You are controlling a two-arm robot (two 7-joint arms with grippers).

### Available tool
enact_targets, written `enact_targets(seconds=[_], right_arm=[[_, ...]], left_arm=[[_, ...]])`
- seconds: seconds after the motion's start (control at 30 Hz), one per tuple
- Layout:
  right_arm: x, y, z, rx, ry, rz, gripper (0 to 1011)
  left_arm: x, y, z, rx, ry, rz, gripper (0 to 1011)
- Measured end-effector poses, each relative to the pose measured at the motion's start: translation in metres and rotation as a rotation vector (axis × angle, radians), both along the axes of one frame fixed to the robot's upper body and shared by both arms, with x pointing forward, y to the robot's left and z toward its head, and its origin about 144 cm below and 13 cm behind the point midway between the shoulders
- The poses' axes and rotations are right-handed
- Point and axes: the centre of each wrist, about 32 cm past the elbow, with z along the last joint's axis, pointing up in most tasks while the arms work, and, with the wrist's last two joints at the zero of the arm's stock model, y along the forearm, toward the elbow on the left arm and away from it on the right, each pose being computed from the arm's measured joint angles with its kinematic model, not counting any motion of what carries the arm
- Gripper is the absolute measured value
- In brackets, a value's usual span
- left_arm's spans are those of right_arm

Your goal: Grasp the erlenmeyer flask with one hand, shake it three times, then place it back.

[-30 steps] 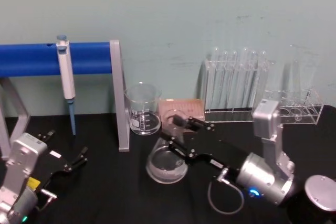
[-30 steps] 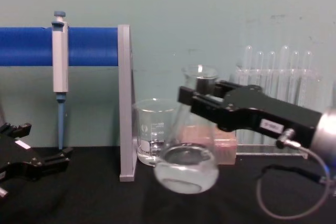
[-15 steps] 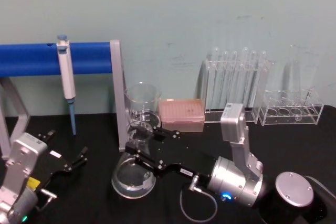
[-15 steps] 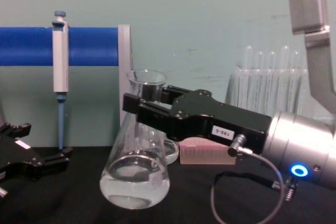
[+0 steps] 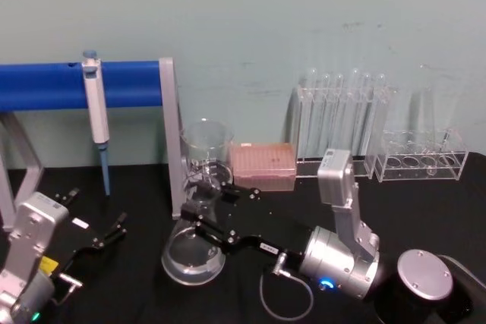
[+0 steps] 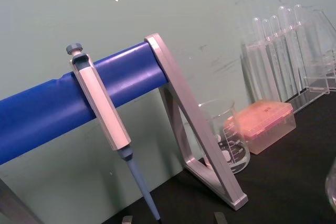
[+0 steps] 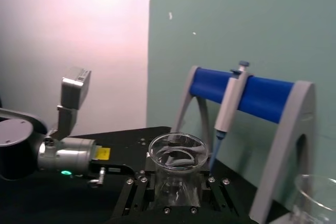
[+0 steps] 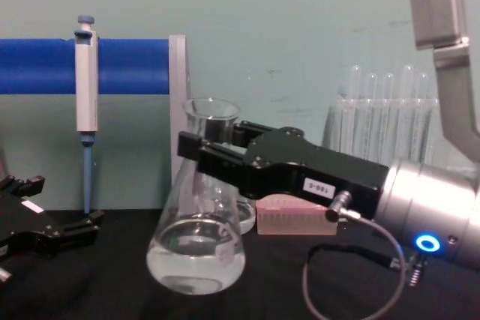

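the right pincer [image 5: 201, 202] gripped the neck of the erlenmeyer flask [image 5: 194, 257], which stood upright just before the beaker [image 5: 205, 146]. the left pincer [image 5: 95, 214] sat parked, jaws apart, over the tabletop [image 5: 137, 294].

The erlenmeyer flask [image 8: 196, 237] is clear, glossy glass, like the beaker [image 5: 206, 153] at its 12 o'clock. The right gripper [image 8: 214, 144] is matt black, on a satin silver-grey metal wrist [image 8: 431, 207]. The tabletop [image 5: 144, 195] is matt black. At the flask's 1 o'clock, the tip box [image 5: 263, 163] is translucent pink plastic.
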Motion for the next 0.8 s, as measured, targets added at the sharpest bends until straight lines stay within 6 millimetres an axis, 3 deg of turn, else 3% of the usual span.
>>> enact_targets(seconds=[0.23,0.8], right_arm=[[-0.005,-0.015,0.002,0.001,-0.015,-0.083,457],[-0.041,-0.077,0.008,-0.01,-0.047,-0.436,457]], left_arm=[[0.0,0.0,0.0,0.0,0.0,0.0,1001],[0.0,0.0,0.0,0.0,0.0,0.0,1001]])
